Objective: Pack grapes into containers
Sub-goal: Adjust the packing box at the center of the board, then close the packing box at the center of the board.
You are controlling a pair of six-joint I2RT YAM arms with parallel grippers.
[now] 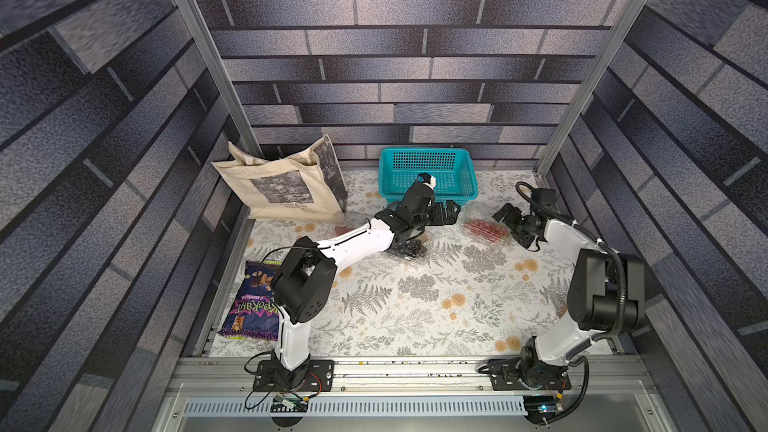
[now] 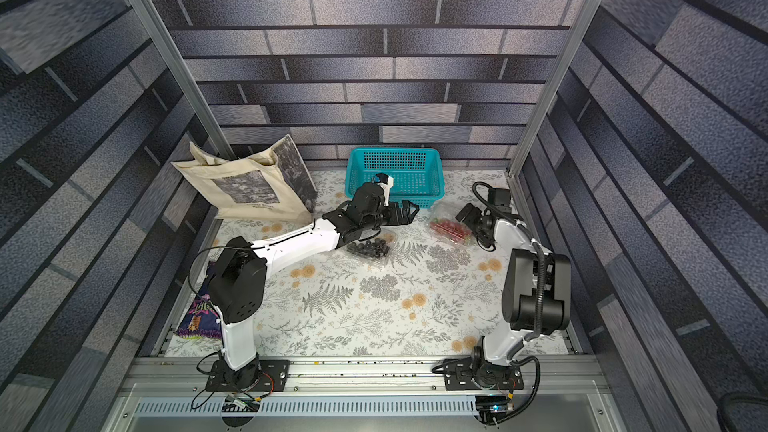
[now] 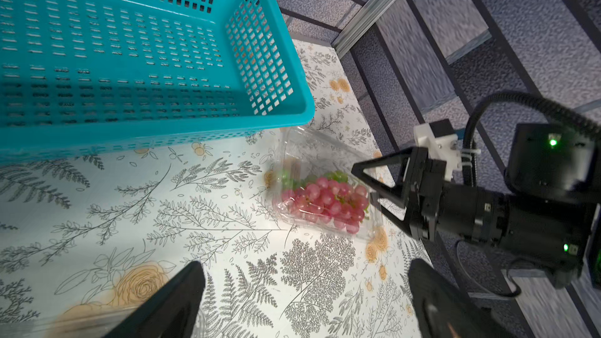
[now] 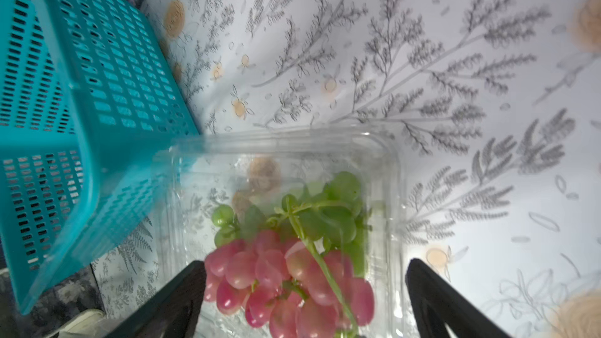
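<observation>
**Two robot arms, jaws apart, beside clear boxes of grapes**

Seen from above, a surface [image 1: 415,305] covered in a pale cloth printed with ferns and flowers sits inside a booth with grey brick-pattern walls. At the back stands a teal perforated basket [image 1: 424,150], with nothing visible inside it. A beige tote bag [image 1: 282,184] leans in the back corner on the robot's left, and a purple snack bag [image 1: 253,305] lies near the left arm's base.

Three clear plastic containers rest in front of the basket, one mostly hidden behind the left arm. The dark-grape container [image 2: 384,257] holds blue-black grapes [image 2: 370,249] and lies partly under the left arm's wrist. The red-grape container [image 1: 486,230] lies nearer the right arm, just beside the basket's front corner. The right wrist view shows red-pink grapes [image 4: 276,274] topped by a few green grapes [image 4: 338,216] inside it. I cannot tell whether its lid is closed.

The left gripper [image 1: 455,213] reaches across in front of the basket, between the dark-grape and red-grape containers. Its jaws are wide apart with only cloth between them. The right gripper [image 3: 362,182] sits at the edge of the red-grape container. Its jaws are also spread wide, one on each side of the box in its wrist view, gripping nothing. Whether they touch the plastic is unclear.
</observation>
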